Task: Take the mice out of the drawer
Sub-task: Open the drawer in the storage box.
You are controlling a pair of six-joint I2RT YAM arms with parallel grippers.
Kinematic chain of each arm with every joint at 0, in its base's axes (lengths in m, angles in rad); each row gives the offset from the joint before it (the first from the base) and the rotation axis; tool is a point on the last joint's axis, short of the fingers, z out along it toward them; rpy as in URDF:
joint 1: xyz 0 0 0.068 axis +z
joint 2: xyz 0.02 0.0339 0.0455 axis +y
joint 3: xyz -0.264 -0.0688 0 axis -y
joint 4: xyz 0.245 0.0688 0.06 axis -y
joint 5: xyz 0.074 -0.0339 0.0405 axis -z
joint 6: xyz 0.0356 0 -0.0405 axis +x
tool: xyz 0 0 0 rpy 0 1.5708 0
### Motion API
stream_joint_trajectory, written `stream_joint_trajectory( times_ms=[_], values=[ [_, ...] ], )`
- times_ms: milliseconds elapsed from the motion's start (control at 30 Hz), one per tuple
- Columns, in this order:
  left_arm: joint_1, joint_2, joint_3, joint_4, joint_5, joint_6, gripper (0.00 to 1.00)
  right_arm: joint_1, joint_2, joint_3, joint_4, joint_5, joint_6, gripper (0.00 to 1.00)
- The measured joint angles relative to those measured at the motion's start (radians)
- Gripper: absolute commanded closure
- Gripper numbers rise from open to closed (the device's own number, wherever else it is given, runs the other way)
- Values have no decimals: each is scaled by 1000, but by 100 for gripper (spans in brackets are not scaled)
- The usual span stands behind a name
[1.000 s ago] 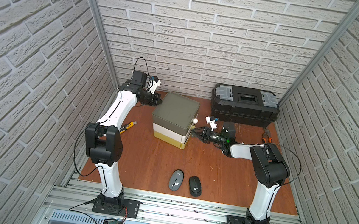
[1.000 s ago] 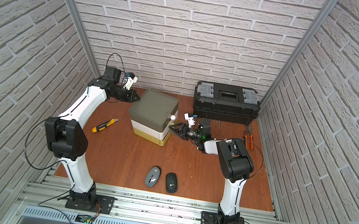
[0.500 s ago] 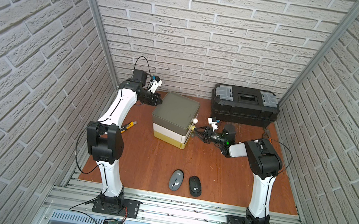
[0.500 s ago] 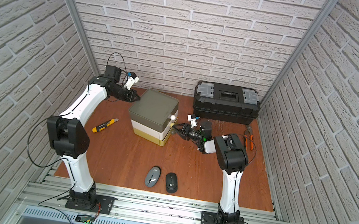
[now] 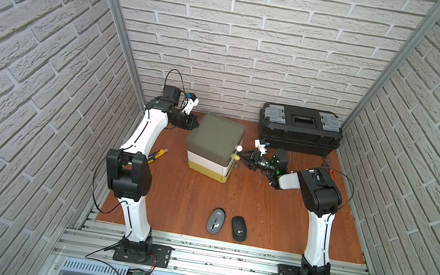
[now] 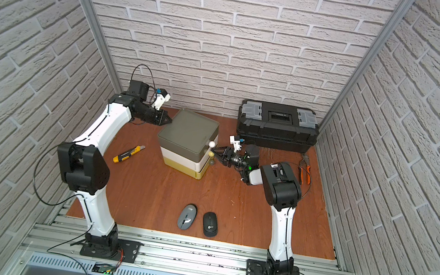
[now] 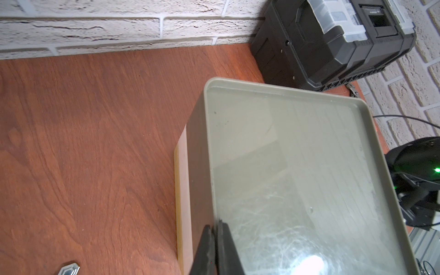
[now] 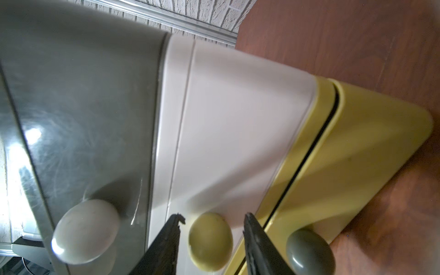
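1. The grey mouse [image 5: 215, 221] and the black mouse [image 5: 239, 228] lie side by side on the tabletop [image 5: 189, 198]; any others are hidden inside the closed drawer unit [image 5: 216, 134].
2. The right gripper [image 8: 212, 216] has its jaws apart around the white drawer's [image 8: 233, 119] yellow knob [image 8: 210, 241], gripping nothing.
3. The left gripper [image 7: 215, 225] has its jaws clenched on the rim at the unit's rear top corner.
4. The mice look light, rigid and slick-domed, so pinch them across the flanks.

Left claw [image 7: 215, 226], jaws together; right claw [image 8: 213, 217], jaws apart; arms outstretched.
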Motion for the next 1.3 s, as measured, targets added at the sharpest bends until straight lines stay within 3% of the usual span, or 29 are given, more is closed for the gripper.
stream_joint_trajectory(
  times_ms=[467, 567, 700, 800, 1300],
  values=[
    [-3, -2, -1, 3, -12, -3, 100, 16, 57, 11, 146, -11, 150, 55],
    [-5, -3, -2, 5, -15, -4, 100, 16, 58, 10, 156, -11, 158, 60],
    [-5, -3, -2, 4, -18, -4, 100, 16, 66, 10, 186, -13, 181, 85],
    [-5, -3, -1, 5, -26, -4, 100, 15, 78, 11, 216, -15, 207, 96],
    [10, -2, 11, -9, -31, 14, 100, -63, 29, -135, 315, -18, 210, 98]
  ],
)
